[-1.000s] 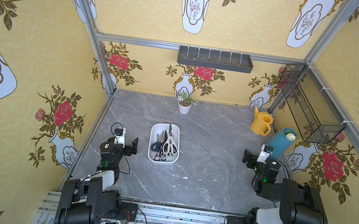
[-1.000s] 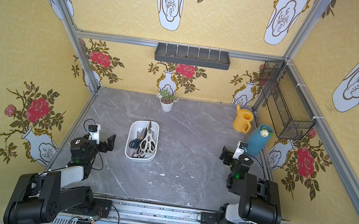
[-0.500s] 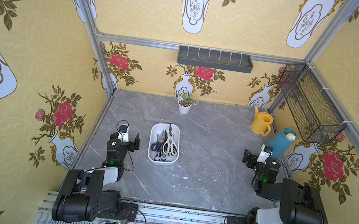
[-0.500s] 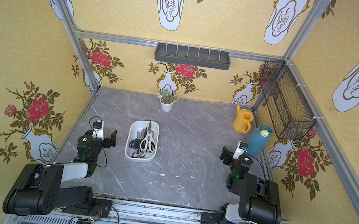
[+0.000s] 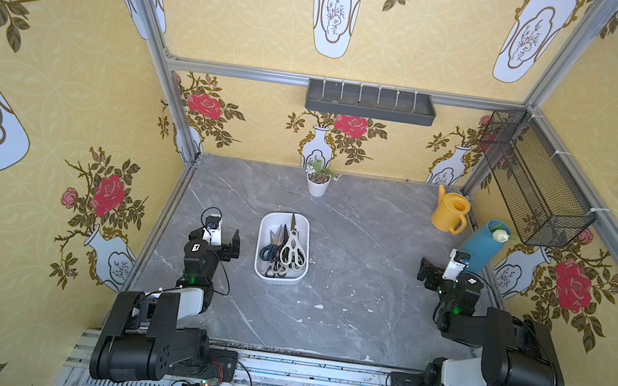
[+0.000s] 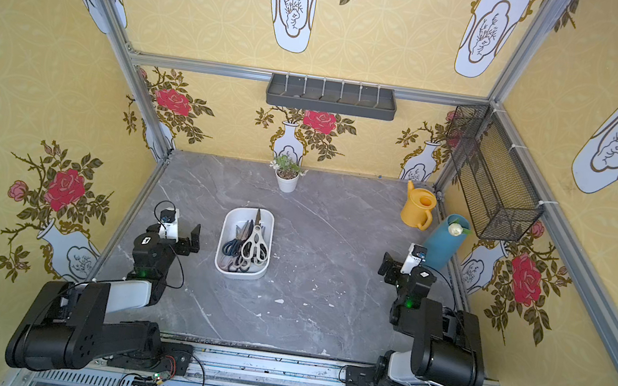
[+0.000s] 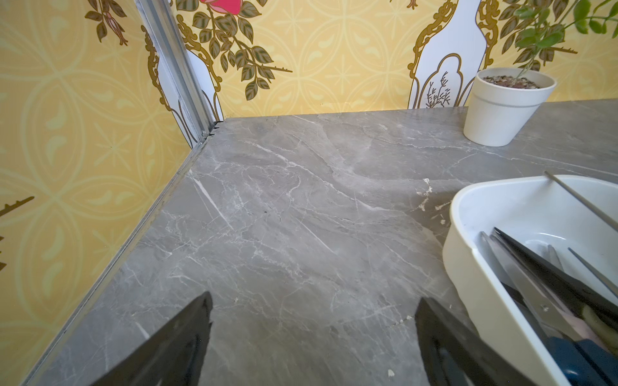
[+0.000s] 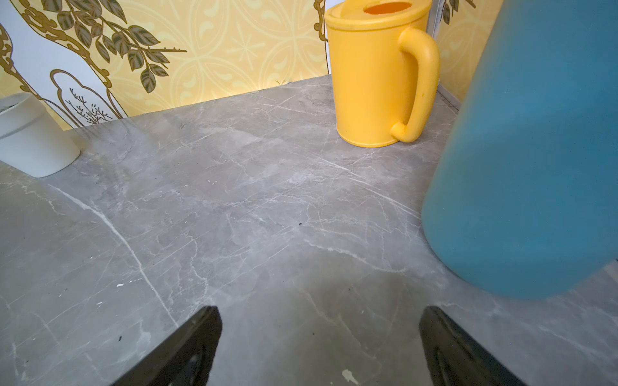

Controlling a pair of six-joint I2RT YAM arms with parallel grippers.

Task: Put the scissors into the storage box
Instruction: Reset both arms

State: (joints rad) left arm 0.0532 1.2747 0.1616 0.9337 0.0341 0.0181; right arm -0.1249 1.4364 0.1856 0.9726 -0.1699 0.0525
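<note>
The white storage box (image 5: 261, 236) (image 6: 222, 231) stands mid-table in both top views. Several scissors (image 5: 293, 250) (image 6: 255, 244) lie in it, cream-white shears on top with dark-handled pairs beside them, and one blade tip pokes over the far rim. My left gripper (image 5: 216, 239) (image 6: 177, 234) hovers open just left of the box, holding nothing. In the left wrist view the left gripper (image 7: 314, 299) shows bare table between its fingers, with the storage box (image 7: 468, 254) and the scissors (image 7: 541, 267) beside it. My right gripper (image 5: 439, 270) (image 8: 321, 309) is open and empty near the right wall.
A white plant pot (image 5: 317, 185) stands at the back wall. A yellow watering can (image 5: 449, 213) and a blue vase (image 5: 480, 247) stand at the back right, close to my right gripper. A dark grey slotted tray (image 5: 370, 104) and a black wire basket (image 5: 534, 180) hang on the walls.
My left gripper has drifted slightly away from the table's front and towards the box, still open. The right arm has not moved.
</note>
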